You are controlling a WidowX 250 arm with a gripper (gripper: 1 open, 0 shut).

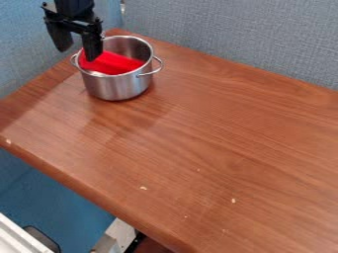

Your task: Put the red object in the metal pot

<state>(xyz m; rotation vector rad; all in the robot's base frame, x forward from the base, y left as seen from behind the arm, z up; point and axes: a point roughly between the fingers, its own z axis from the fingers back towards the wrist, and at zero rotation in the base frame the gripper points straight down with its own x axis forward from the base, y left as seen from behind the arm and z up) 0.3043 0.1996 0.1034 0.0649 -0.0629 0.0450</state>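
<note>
The red object (111,64) lies inside the metal pot (122,81), at the back left of the wooden table; it shows through the pot's open top. My black gripper (75,38) hangs just above the pot's left rim with its fingers apart and nothing between them. It does not touch the red object.
The brown wooden table (185,138) stretches from the pot toward the right and the front, with its edge running along the lower left. A blue-grey wall (251,35) stands behind the table. The floor shows below the table's front edge.
</note>
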